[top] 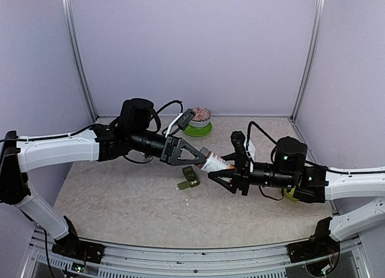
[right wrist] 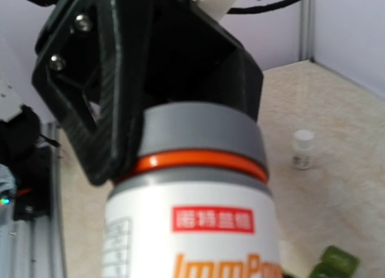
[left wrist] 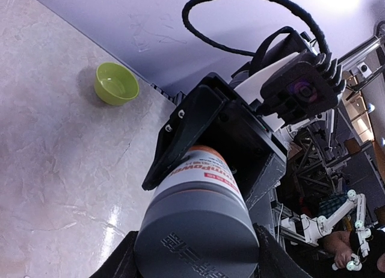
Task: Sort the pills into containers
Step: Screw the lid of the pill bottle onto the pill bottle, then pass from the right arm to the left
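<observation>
Above the middle of the beige marbled table (top: 108, 200) we count one white plastic bottle (top: 213, 163) shared by two claws: the left gripper (top: 203, 155) pinches its grey cap (right wrist: 201, 130), the right gripper (top: 221, 169) clamps its body. One dark green plastic strip (top: 190, 177) of three square compartments lies on the table close below it. Also one lime-green bowl (left wrist: 116, 82), one patterned bowl (top: 199, 115) and one small white vial (right wrist: 302, 149); pale lilac walls (top: 192, 49) close the room

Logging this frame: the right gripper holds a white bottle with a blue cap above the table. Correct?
No: the cap is grey, not blue, as the right wrist view shows. The right gripper does hold the white bottle above the table.
</observation>
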`<state>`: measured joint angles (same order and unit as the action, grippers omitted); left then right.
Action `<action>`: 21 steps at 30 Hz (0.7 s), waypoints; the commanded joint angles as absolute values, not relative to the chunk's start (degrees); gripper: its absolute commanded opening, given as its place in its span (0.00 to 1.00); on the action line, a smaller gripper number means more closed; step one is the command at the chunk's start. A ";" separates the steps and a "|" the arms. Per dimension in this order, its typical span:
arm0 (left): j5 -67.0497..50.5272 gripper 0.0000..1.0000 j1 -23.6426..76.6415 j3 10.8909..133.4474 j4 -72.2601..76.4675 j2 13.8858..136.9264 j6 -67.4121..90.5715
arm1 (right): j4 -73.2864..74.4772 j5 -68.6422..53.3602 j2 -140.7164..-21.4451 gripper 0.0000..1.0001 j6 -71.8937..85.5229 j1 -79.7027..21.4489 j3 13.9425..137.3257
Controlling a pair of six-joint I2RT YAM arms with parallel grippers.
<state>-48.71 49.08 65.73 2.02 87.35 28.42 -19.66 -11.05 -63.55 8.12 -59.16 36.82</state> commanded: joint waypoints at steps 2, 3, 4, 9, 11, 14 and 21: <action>-50.89 0.37 50.31 66.70 2.85 84.40 18.06 | -29.51 -21.11 -65.62 0.44 24.21 -58.73 36.57; -50.89 0.36 50.48 66.89 2.24 84.39 17.25 | -29.40 -21.50 -65.85 0.44 24.99 -58.72 36.88; -50.75 0.36 50.67 67.14 1.55 84.38 16.35 | -29.17 -21.49 -65.92 0.44 25.50 -58.71 37.21; -48.72 0.36 51.06 67.40 -0.12 84.23 15.19 | -26.06 -20.50 -65.84 0.49 25.08 -58.54 38.68; -47.02 0.36 50.62 67.05 -0.04 83.88 16.47 | -24.41 -19.64 -65.62 0.56 23.51 -58.58 38.96; -45.06 0.35 49.13 66.18 0.82 83.11 18.88 | -21.31 -16.44 -64.96 0.74 20.34 -58.55 39.42; -40.59 0.35 45.07 65.29 -0.79 81.92 20.81 | -17.39 -12.13 -62.57 1.00 15.40 -57.92 39.95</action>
<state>-44.42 47.07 65.34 -2.17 84.16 21.80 -20.62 -14.81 -64.55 17.54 -58.67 38.06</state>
